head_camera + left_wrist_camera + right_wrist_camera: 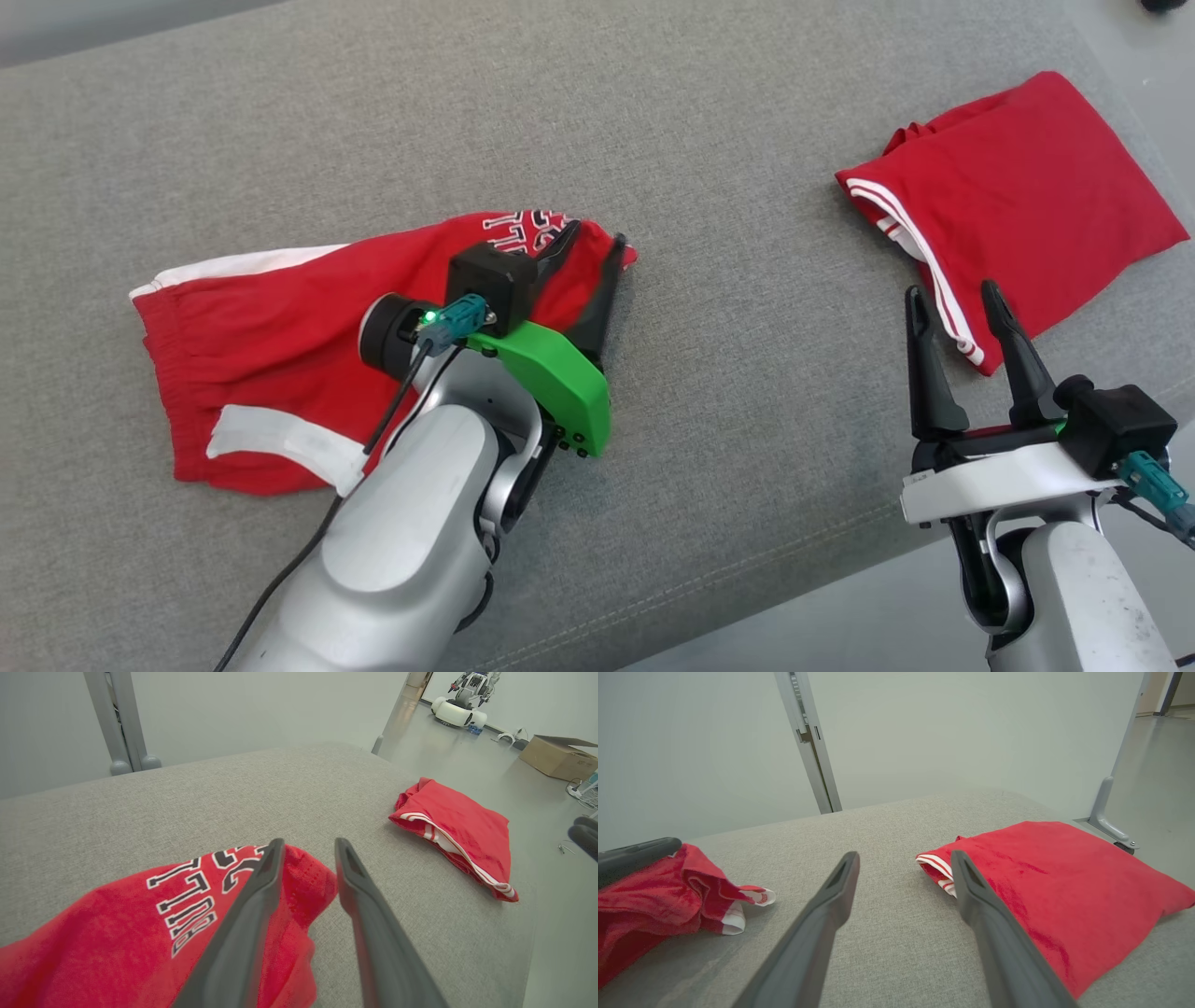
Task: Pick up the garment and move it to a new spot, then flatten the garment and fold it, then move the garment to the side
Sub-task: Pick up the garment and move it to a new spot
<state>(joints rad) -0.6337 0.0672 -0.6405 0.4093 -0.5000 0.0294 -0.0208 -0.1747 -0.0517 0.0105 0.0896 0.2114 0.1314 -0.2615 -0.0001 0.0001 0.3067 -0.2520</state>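
- My left gripper (pixel 596 233) was just left of centre in the head view, its two dark fingers parted by a modest gap and clamping nothing.
- In the left wrist view, one of those fingers lay across the red cloth. The other stood over bare grey fabric, and a corner of the cloth poked loosely into the gap between them.
- The garment (pixel 261 336) was sprawled over the left-centre of the head view, flat on the grey worktop (pixel 653 112). It was red and rumpled, with white bands at its upper left and lower edges. White block letters outlined in dark showed right by my left fingertips.
- My right gripper (pixel 950 291) was at the lower right of the head view, fingers spread wide and empty, pointing up the frame.
- Its tips overlapped the lower edge of a second red cloth (pixel 1027 196). I could not tell whether they touched it.
- That second red cloth was folded in the upper right, with white stripes along its left edge, well apart from the garment.
- At the left edge of the right wrist view, the garment lay bunched with a dark finger of my left gripper on top of it.
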